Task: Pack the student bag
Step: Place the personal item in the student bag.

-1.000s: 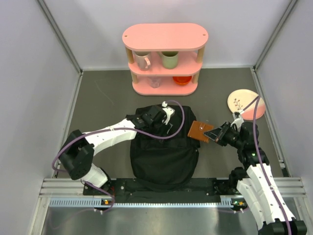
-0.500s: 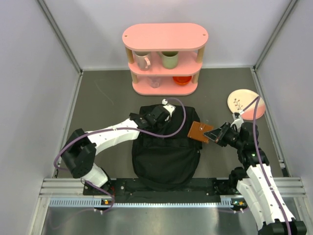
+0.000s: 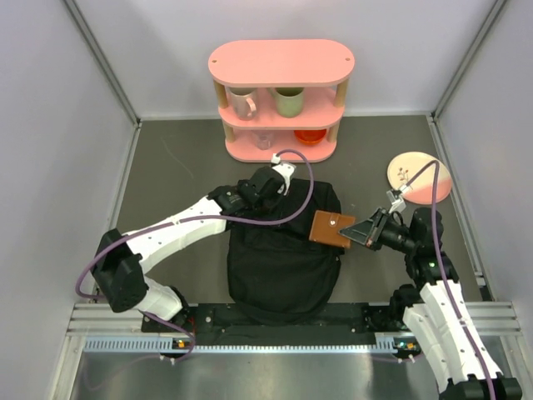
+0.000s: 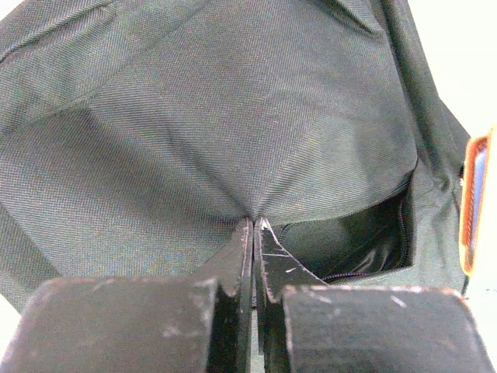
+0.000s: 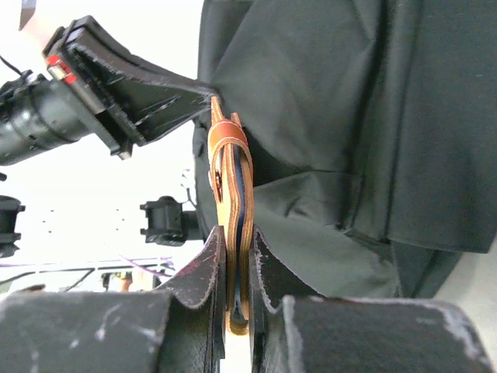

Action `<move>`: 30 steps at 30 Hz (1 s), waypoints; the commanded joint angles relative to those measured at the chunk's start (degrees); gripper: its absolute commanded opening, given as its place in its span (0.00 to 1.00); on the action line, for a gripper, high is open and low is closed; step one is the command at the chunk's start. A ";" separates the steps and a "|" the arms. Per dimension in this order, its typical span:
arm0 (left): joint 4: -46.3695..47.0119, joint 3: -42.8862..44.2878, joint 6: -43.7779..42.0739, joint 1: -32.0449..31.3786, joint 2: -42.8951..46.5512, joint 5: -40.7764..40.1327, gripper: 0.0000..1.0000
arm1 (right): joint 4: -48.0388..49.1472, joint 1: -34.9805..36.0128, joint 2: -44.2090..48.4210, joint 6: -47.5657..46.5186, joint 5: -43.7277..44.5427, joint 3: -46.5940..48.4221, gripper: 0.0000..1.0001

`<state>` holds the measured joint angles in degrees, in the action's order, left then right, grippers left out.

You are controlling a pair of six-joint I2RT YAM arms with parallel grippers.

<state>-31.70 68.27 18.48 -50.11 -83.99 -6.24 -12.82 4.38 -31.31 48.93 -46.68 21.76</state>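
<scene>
The student bag [image 3: 283, 258] is a floppy black backpack lying in the middle of the table. My left gripper [image 3: 271, 187] is at the edge of its pocket, shut on a pinch of the bag's fabric [image 4: 254, 221]. Beside that pinch a dark pocket mouth [image 4: 365, 241] gapes. My right gripper [image 3: 360, 232] is shut on a brown leather wallet [image 3: 331, 229] and holds it over the bag's right edge. In the right wrist view the wallet [image 5: 231, 179] stands edge-on between the fingers, with the bag [image 5: 373, 116] just right of it.
A pink shelf [image 3: 281, 62] stands at the back with two mugs [image 3: 243, 103] [image 3: 289, 102], a glass [image 3: 263, 139] and a red bowl [image 3: 310, 136]. A pink and cream plate [image 3: 419, 177] lies at the far right. Grey walls close in both sides.
My left gripper closed on the bag's fabric and pulled the pocket's edge up and away. My right gripper carried the wallet slightly leftward over the bag's right edge.
</scene>
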 commanded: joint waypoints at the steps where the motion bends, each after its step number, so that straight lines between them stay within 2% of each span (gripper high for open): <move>1: 1.64 3.27 2.87 0.71 2.16 1.40 0.00 | 7.45 0.98 2.39 5.73 -5.53 -0.57 0.00; 5: 1.56 3.62 6.03 1.41 2.25 2.45 0.00 | 9.65 6.15 2.48 9.51 -4.48 -3.47 0.00; 6: 1.82 3.62 6.56 1.85 2.25 2.81 0.00 | 9.74 9.64 1.70 9.52 -3.43 -3.56 0.00; 10: 2.26 3.36 7.80 2.47 3.30 4.04 0.00 | 13.77 17.65 -2.51 9.87 4.73 -4.79 0.00; 12: 2.52 2.75 8.15 2.82 4.35 5.27 0.00 | 20.59 19.25 -5.32 11.80 5.71 -5.58 0.00; 14: 3.75 1.17 8.41 2.91 5.41 5.97 0.00 | 23.53 21.36 -10.51 12.25 7.29 -5.68 0.00; 20: 7.52 -3.66 10.34 4.23 10.41 10.37 0.00 | 24.60 26.28 -21.32 10.23 14.41 -4.36 0.00; 25: 10.69 -7.71 11.84 6.86 14.11 12.30 0.00 | 25.56 28.31 -23.89 12.41 20.38 -7.86 0.00; 30: 14.30 -11.23 14.91 8.88 15.17 17.05 0.00 | 36.88 31.90 -22.22 20.84 26.36 -13.05 0.00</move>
<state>-24.14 58.35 29.98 -42.50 -71.79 6.07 16.47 33.50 -54.35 63.46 -30.96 12.53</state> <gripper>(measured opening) 0.009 0.066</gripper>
